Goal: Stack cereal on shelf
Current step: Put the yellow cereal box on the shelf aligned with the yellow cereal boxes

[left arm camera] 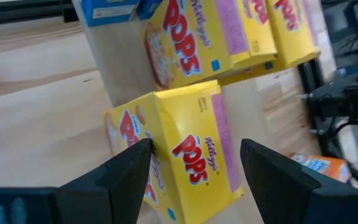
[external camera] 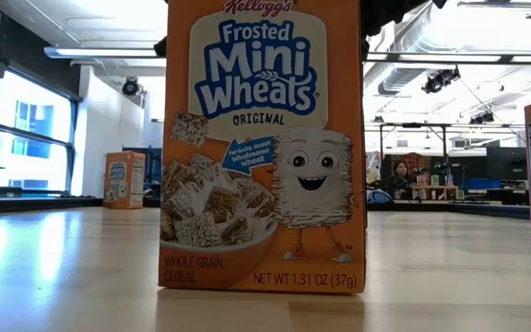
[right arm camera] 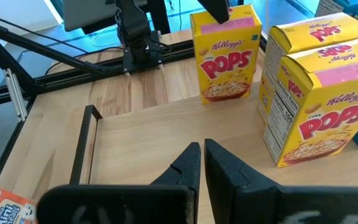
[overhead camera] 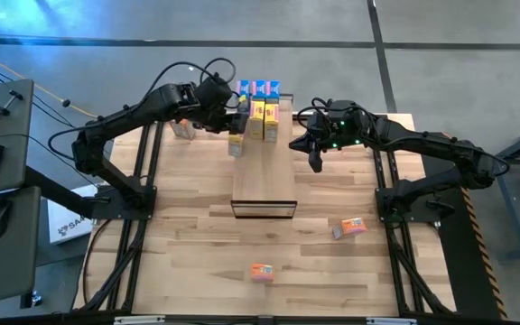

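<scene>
The shelf [overhead camera: 264, 176] lies along the table's middle. Blue cereal boxes [overhead camera: 258, 88] and yellow ones [overhead camera: 264, 117] stand at its far end. My left gripper [overhead camera: 235, 134] is shut on one more yellow box [left arm camera: 185, 155] at the shelf's left edge, beside that group. This box stands upright in the right wrist view [right arm camera: 225, 59]; I cannot tell whether its base rests on the wood. My right gripper [right arm camera: 202, 165] hangs shut and empty by the shelf's right side [overhead camera: 315, 162]. My left gripper has the yellow box's top end [left arm camera: 166, 134] between its two fingers [left arm camera: 132, 165], one on the printed front face and one at the opposite face. The fingers come from above, slanting from the table's left. The box stays upright below them.
Orange cereal boxes lie loose on the table: one near the front edge [overhead camera: 262, 271], which fills the low view [external camera: 261, 148], one at the right [overhead camera: 352, 227], and one stands left of the shelf [overhead camera: 183, 128]. The shelf's near half [overhead camera: 264, 194] is bare wood.
</scene>
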